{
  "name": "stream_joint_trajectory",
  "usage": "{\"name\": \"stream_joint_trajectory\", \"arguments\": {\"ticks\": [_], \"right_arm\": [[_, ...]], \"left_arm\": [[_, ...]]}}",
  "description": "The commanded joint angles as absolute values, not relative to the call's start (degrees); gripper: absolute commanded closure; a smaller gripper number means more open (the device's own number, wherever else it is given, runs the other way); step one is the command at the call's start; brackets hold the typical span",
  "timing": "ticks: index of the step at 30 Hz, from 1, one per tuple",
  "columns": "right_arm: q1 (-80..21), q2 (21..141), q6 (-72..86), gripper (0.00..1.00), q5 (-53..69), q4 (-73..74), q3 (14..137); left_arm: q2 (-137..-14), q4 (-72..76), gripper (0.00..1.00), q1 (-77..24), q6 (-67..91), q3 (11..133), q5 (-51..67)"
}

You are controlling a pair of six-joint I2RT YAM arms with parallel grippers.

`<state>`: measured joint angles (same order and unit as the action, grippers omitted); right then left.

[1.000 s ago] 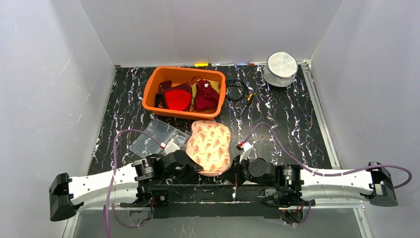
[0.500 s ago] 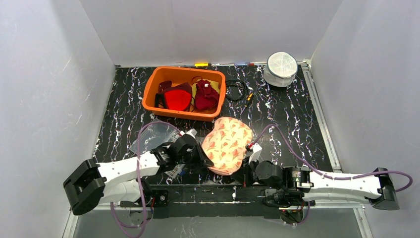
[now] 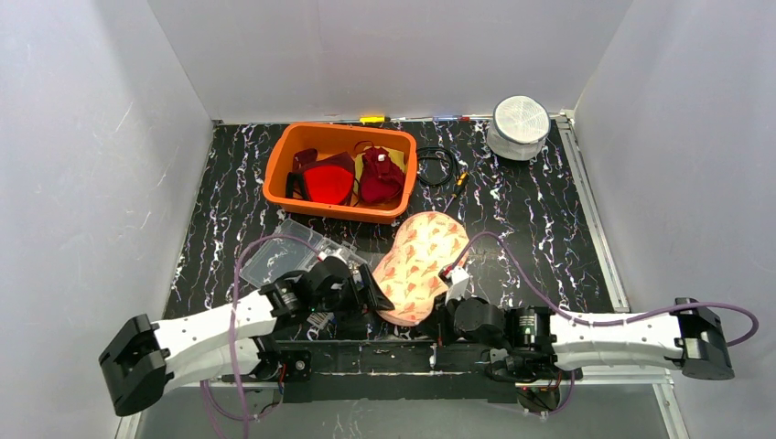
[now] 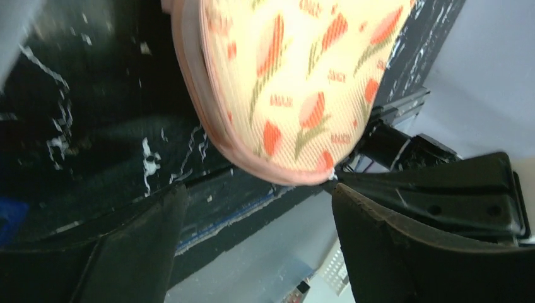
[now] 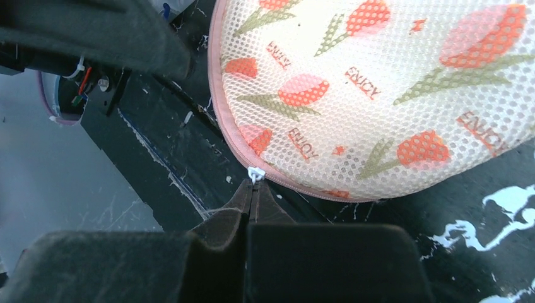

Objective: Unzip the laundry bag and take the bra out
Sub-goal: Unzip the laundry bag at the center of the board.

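The laundry bag [image 3: 422, 263] is cream mesh with a tulip print and a pink zipper rim. It lies tilted near the table's front edge, zipped shut, and also fills the top of the left wrist view [image 4: 296, 82] and the right wrist view [image 5: 378, 95]. My right gripper [image 5: 252, 189] is shut on the small white zipper pull [image 5: 255, 173] at the bag's near rim. My left gripper [image 4: 258, 208] stands open just below the bag's near-left rim, with nothing between its fingers [image 4: 145, 246]. The bra is hidden.
An orange basket [image 3: 277, 179] with red garments stands behind the bag. Clear plastic packaging [image 3: 274, 258] lies to the left of the bag. A black cable [image 3: 437, 166] and a round white container [image 3: 520, 124] sit at the back right.
My left gripper has opened and let go of the bag's rim, then drawn back a little to the left. The bag swung to the right and away, and now lies tilted.
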<state>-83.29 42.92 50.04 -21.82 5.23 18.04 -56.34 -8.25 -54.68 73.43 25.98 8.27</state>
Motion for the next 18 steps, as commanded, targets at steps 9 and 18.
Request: {"name": "stream_joint_trajectory", "arguments": {"ticks": [9, 18], "right_arm": [[-83.4, 55.8, 45.3, 0.99, -17.4, -8.6, 24.3], [-83.9, 54.3, 44.6, 0.99, -16.9, -7.1, 25.2]], "left_arm": [[-57.0, -10.7, 0.12, -64.3, 86.5, 26.8, -1.5], [-61.1, -13.4, 0.30, -64.2, 88.3, 30.2, -8.4]]}}
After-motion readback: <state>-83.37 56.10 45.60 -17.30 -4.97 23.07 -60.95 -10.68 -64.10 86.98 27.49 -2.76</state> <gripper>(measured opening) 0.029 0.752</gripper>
